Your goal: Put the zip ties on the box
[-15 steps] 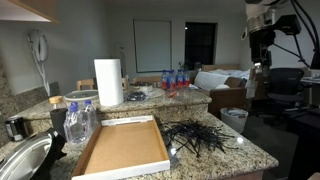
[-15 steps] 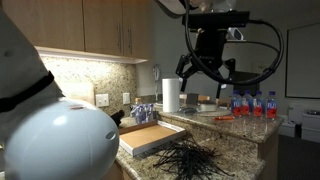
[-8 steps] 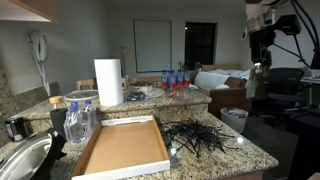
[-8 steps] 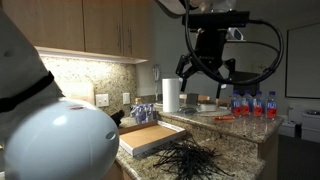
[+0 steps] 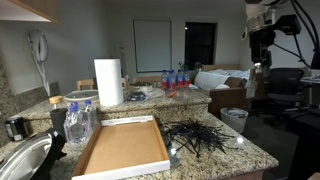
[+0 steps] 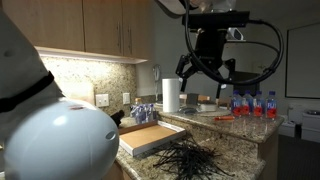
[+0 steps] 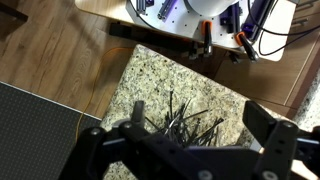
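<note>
Black spiky zip ties [image 5: 200, 138] beside shallow cardboard box [image 5: 123, 150]

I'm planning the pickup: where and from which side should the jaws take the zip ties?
Grip the dense middle of the zip ties, where strands cross, from straight above. The tangle lies low on the counter beside the box, ends spiking outward, so an edge grip would likely catch few.
</note>
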`<state>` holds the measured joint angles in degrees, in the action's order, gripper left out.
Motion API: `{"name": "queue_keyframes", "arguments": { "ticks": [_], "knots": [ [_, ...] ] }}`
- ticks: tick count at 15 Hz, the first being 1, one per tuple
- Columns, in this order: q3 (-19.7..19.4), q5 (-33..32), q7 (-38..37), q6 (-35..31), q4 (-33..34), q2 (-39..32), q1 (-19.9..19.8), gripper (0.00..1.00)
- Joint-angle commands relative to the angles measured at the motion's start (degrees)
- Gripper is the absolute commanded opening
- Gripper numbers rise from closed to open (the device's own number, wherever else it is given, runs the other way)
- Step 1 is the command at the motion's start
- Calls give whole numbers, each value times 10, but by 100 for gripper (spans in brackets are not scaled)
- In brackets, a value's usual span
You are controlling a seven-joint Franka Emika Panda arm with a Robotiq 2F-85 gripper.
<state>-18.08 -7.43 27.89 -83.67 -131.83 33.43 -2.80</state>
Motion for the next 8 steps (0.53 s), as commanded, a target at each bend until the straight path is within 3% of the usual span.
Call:
{"name": "queue_keyframes", "arguments": {
  "ticks": [1, 4, 8],
  "knots": [
    [6, 3, 3, 0, 1, -2, -8, 100],
    [9, 14, -14, -21, 8, -7, -7, 100],
    [38, 47, -93, -163, 22, -23, -3, 100]
  ]
}}
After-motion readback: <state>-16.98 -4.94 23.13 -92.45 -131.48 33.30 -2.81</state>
